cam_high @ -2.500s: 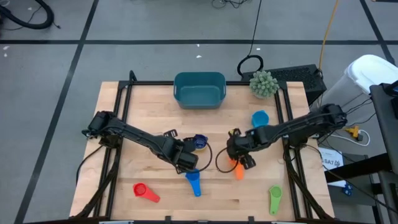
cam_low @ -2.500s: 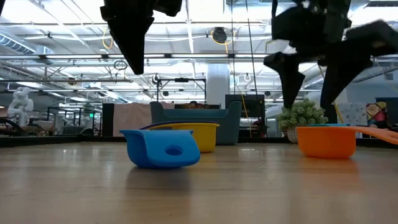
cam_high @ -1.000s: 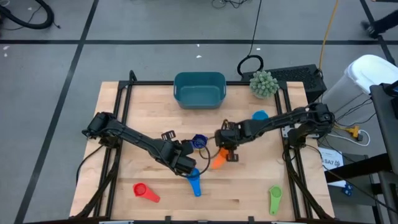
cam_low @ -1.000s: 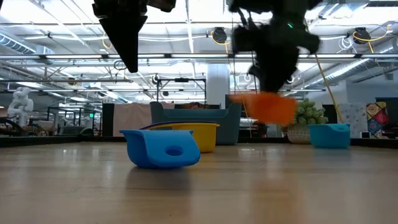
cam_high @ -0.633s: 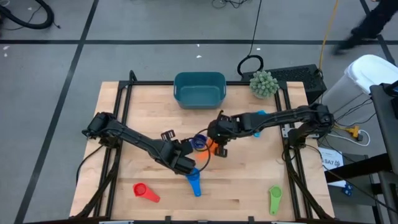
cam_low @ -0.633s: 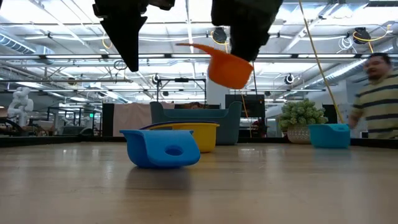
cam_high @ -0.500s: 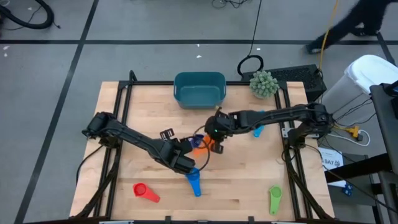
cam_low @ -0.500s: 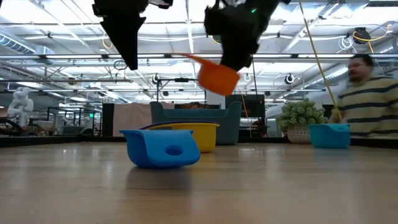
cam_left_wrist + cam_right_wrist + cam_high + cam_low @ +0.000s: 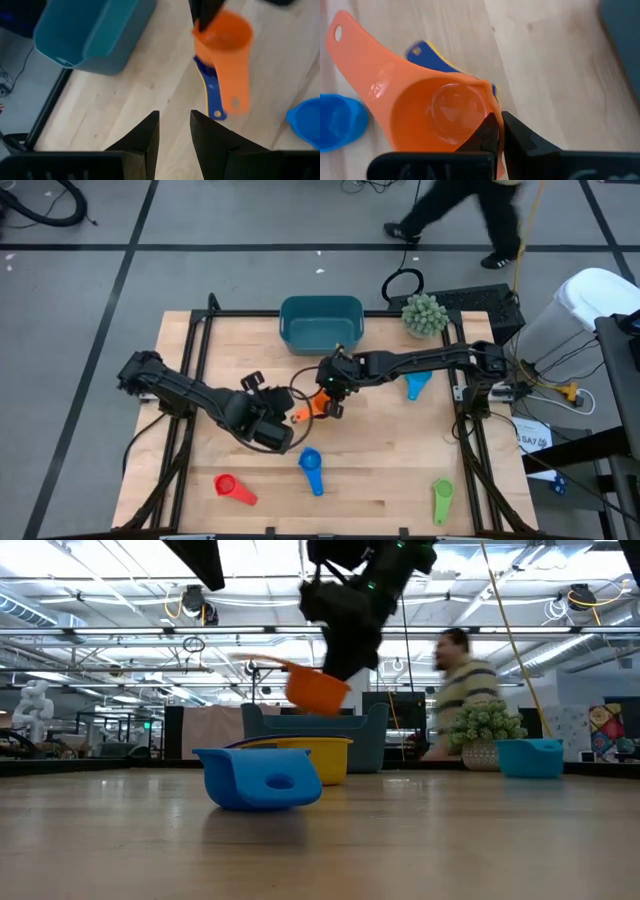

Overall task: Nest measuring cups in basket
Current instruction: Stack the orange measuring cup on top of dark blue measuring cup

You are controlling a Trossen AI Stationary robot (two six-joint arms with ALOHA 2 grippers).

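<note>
Sitting at the table's far edge is the teal-blue rectangular plastic basket [image 9: 320,323]. Near the table's middle, the right gripper [image 9: 327,393] pinches the rim of an orange plastic measuring cup [image 9: 309,406], held up in the air. Beside it, the left gripper [image 9: 278,417] holds nothing, fingers slightly apart.

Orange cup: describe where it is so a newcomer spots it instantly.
Start at the teal basket at the table's far edge. Just in front of it, the right gripper holds the orange cup by its rim, in the air above a yellow cup. It is the only orange scoop and the only one lifted.
</note>
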